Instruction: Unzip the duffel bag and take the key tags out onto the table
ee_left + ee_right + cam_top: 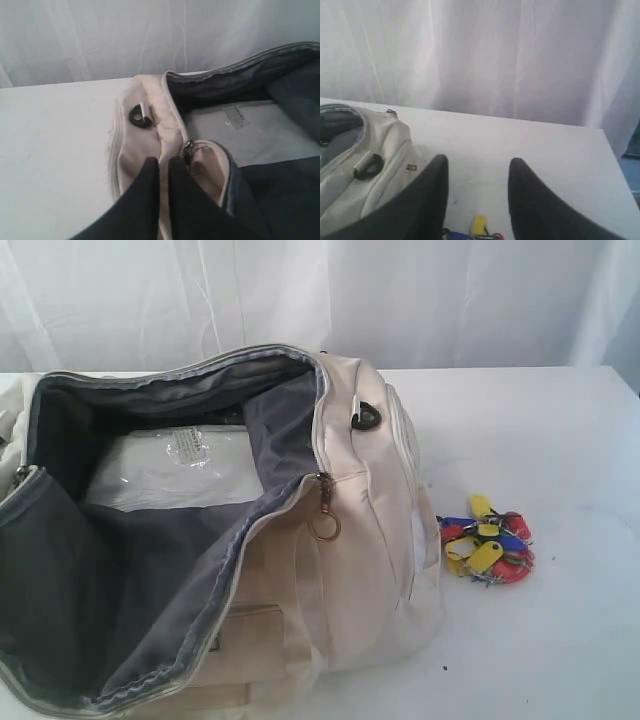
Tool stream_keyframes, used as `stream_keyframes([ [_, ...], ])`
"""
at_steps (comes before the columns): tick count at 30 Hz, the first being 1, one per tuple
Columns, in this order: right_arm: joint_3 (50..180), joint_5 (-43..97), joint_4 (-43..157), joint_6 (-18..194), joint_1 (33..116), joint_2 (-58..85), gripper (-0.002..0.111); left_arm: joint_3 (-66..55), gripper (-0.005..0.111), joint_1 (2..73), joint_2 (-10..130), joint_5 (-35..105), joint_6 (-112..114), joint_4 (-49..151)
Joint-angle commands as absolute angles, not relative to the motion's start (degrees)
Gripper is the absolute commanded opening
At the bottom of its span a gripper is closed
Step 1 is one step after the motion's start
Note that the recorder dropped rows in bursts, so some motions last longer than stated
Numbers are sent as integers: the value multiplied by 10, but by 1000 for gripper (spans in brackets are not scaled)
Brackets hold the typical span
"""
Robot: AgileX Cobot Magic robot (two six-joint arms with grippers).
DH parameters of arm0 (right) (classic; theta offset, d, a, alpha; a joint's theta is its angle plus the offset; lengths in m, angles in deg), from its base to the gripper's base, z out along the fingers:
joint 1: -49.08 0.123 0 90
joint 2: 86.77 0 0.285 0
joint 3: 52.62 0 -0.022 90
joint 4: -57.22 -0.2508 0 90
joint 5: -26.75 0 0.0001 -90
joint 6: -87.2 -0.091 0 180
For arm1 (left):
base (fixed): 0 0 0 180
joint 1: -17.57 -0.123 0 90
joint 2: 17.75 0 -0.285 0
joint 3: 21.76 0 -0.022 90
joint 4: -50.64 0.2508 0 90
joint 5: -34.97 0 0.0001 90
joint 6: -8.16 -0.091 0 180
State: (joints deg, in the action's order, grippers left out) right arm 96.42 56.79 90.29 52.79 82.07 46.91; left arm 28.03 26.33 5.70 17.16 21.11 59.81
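Note:
The cream duffel bag (370, 540) lies unzipped on the white table (540, 440), its dark grey lining gaping open. The key tags (488, 548), a red, yellow and blue bunch on rings, rest on the table just right of the bag. Neither gripper shows in the exterior view. In the left wrist view my left gripper (163, 162) is closing with nothing in it, hanging over the bag's end (140, 145) beside the zip slider (187, 149). In the right wrist view my right gripper (477, 165) stands open above bare table, with the key tags (479, 226) at the frame edge between its fingers.
A flat white packet with a printed label (180, 470) lies inside the bag. A ring-shaped zip pull (324, 525) hangs at the opening's end. A black buckle (367, 417) sits on the bag's end panel. A white curtain (400, 290) backs the table.

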Motion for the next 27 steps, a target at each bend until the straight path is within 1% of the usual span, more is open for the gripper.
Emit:
stream_keyframes([
  [1, 839, 459, 871, 524, 817, 606, 18, 281, 0, 270, 54, 218, 201, 571],
  [2, 814, 441, 864, 524, 817, 626, 14, 281, 0, 270, 54, 229, 201, 571],
  [3, 769, 413, 859, 524, 817, 669, 2, 281, 0, 270, 54, 248, 201, 561],
  [4, 752, 407, 859, 524, 817, 684, 0, 281, 0, 270, 54, 252, 201, 555],
  [7, 677, 406, 851, 524, 817, 749, 0, 316, 0, 270, 54, 265, 201, 535],
  [8, 658, 396, 851, 524, 817, 762, 0, 349, 0, 270, 54, 283, 201, 511],
  [10, 640, 355, 855, 531, 817, 768, 0, 402, 0, 270, 54, 318, 203, 492],
  [12, 626, 379, 846, 524, 817, 768, 0, 434, 0, 270, 54, 350, 201, 482],
  [18, 621, 462, 839, 524, 817, 768, 0, 437, 0, 270, 54, 338, 201, 482],
  [27, 621, 464, 836, 510, 817, 768, 0, 437, 0, 270, 54, 339, 201, 482],
])
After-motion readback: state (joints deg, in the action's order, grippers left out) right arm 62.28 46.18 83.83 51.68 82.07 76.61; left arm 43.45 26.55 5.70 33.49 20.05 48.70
